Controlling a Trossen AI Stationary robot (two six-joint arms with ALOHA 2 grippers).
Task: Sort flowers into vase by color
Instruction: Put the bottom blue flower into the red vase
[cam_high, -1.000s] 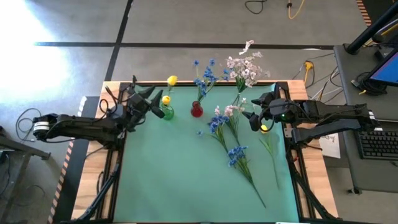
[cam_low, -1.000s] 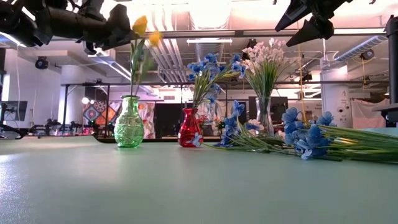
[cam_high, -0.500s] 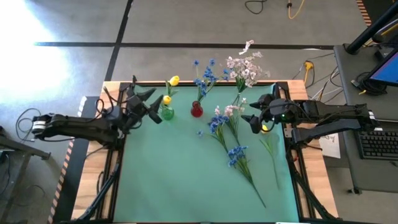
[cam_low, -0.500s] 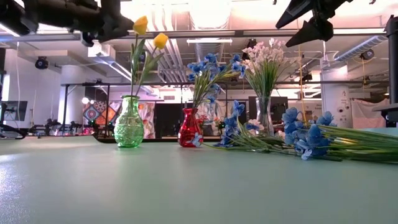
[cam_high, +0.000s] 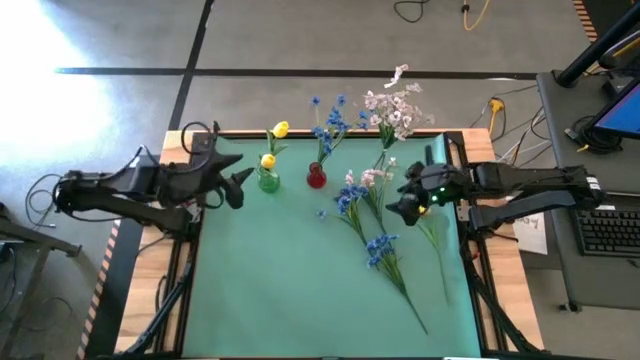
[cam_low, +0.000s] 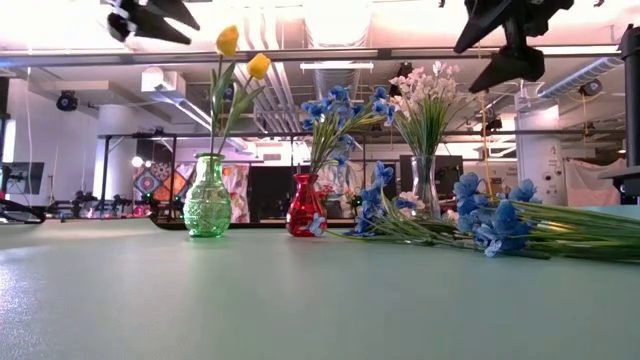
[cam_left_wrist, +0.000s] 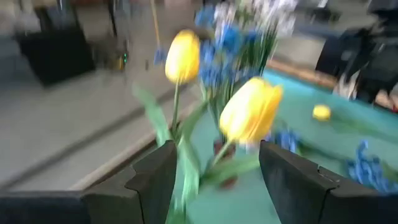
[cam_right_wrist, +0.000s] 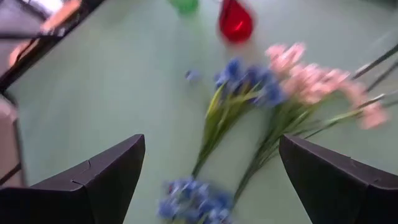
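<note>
From above, the green table mat (cam_high: 300, 290) carries three vases in a row along its far edge: a green vase (cam_high: 268, 181) with two yellow tulips (cam_high: 278, 129), a red vase (cam_high: 316, 179) with a blue sprig (cam_high: 328, 118), and a vase farther right, hard to make out here, holding a pink-white spray (cam_high: 396, 108). The left gripper (cam_high: 236, 180) hovers just left of the green vase with its fingers parted and nothing between them. The right gripper (cam_high: 404, 205) hangs over the loose flowers on the mat, fingers spread wide and empty. Those loose stems lie flat, a blue stem (cam_high: 383, 250) running diagonally with its blossoms toward the vases and its cut end toward the near right corner, a pink-white stem (cam_high: 373, 180) beside it, and a small yellow bud (cam_high: 427, 206) close under the right gripper. The level view gives what the overhead cannot: the tulips (cam_low: 240, 55) stand upright on long stems, leaning slightly apart, the third vase (cam_low: 426, 185) is clear glass, and both arms sit well above the table top. The left wrist view looks between its own two separated fingers (cam_left_wrist: 152, 180) at the two yellow heads (cam_left_wrist: 250, 109), stems pointing down toward the vase, though the picture is smeared and the vase itself is not plain. The right wrist view shows its wide-set fingers (cam_right_wrist: 102, 177) above the lying blue blossoms (cam_right_wrist: 245, 78) and pink blossoms (cam_right_wrist: 311, 81), the red vase (cam_right_wrist: 236, 21) beyond them.
</note>
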